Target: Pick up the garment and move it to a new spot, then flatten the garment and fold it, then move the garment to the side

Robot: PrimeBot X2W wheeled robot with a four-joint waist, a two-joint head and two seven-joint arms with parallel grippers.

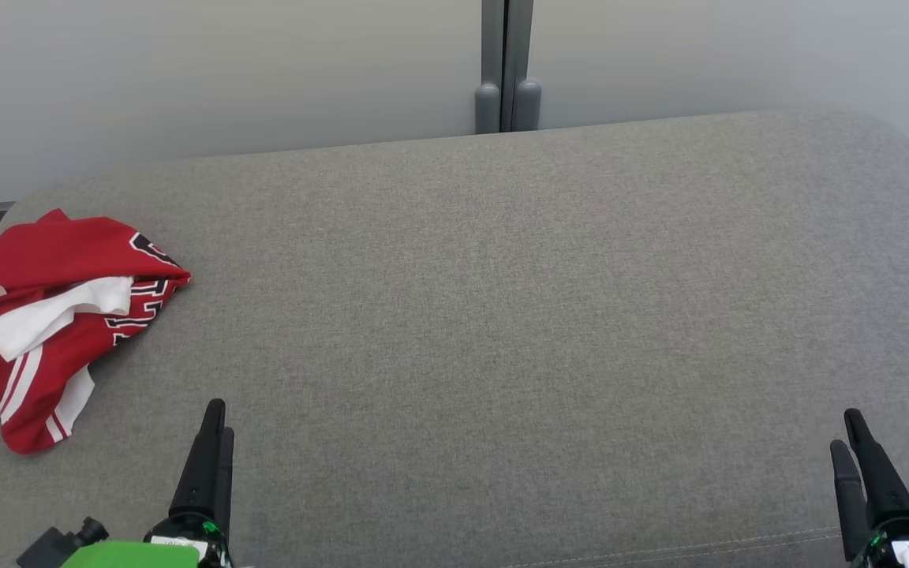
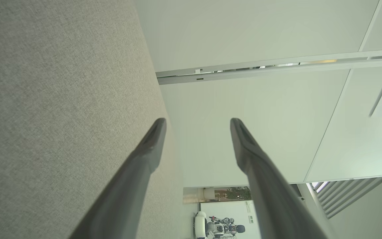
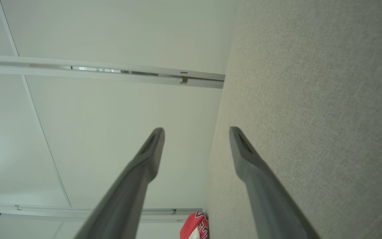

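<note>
In the head view, the red and white garment [image 1: 52, 315] lies in a crumpled heap at the far left side of the big grey cushion [image 1: 502, 315]. The left end effector [image 1: 220, 418] sits low on the left, near the garment but not touching it. The right end effector [image 1: 845, 428] sits low on the right, well apart from it. In the left wrist view, the left end effector [image 2: 197, 121] has its two fingers spread wide with only air between them, and the grey cushion [image 2: 61, 99] runs along one side. In the right wrist view, the right end effector [image 3: 196, 129] is wide open too and holds nothing. A bit of the red garment [image 3: 196, 227] peeks out far off by the cushion's edge. I think the very first step is in hand, picking up the garment, and nothing looks done yet. Next, the left arm is closest, so it should likely reach over the heap, come down on a thick fold and pinch the cloth, then lift it to the bare middle of the cushion.
</note>
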